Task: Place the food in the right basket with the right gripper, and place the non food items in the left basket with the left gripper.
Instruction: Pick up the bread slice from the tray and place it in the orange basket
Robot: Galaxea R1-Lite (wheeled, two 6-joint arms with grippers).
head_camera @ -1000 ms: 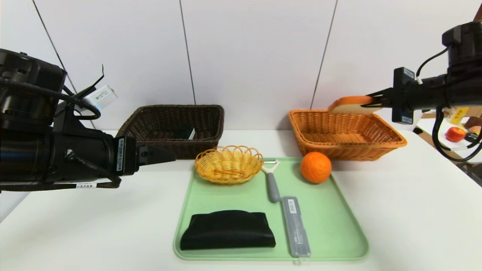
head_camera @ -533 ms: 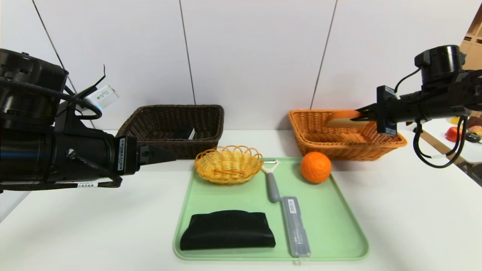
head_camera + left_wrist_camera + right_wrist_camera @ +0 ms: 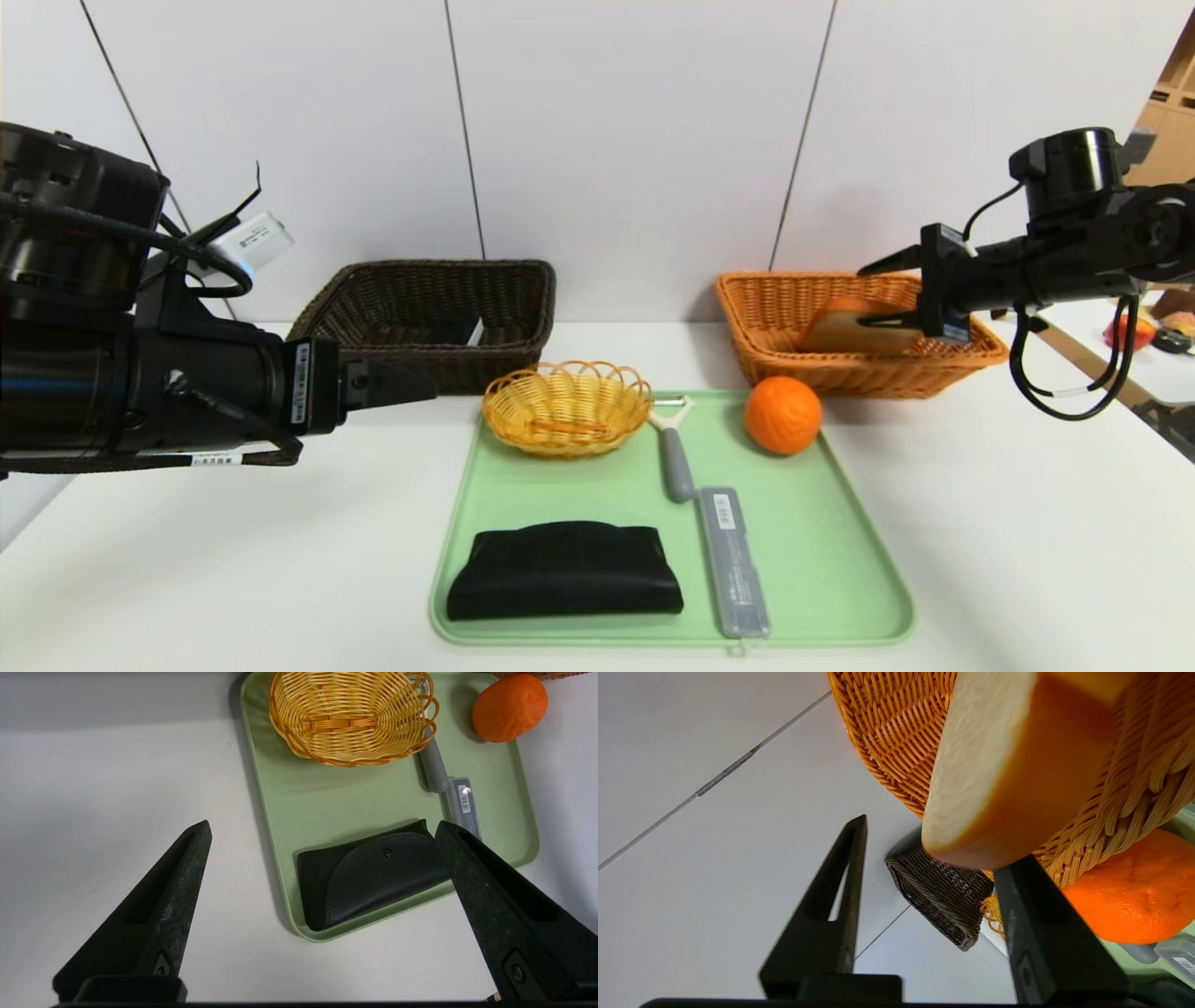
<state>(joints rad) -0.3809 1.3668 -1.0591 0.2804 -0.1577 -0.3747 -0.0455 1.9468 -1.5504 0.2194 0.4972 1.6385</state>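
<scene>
The right gripper (image 3: 873, 294), a black two-fingered claw, hangs over the large orange-tan wicker basket (image 3: 775, 350) at the table's far right, its fingers spread wide with nothing clamped between them. The thick white bread slice with an orange-brown crust (image 3: 854, 329) lies tilted inside that basket, touching or just beside the lower finger. To finish this step well, the gripper should probably lift straight up and clear of the rim before swinging away, so the finger does not drag the bread out.

The round orange fruit with dimpled skin (image 3: 782, 414) sits on the pale green tray (image 3: 840, 560), just in front of the basket.

The left gripper (image 3: 322, 868) hovers wide and empty at the left, above the table. On the tray lie the black folded fabric pouch (image 3: 565, 570), the slim grey barcoded case (image 3: 735, 562) and the grey-handled peeler (image 3: 674, 457). The dark brown wicker basket (image 3: 373, 289) stands behind.
</scene>
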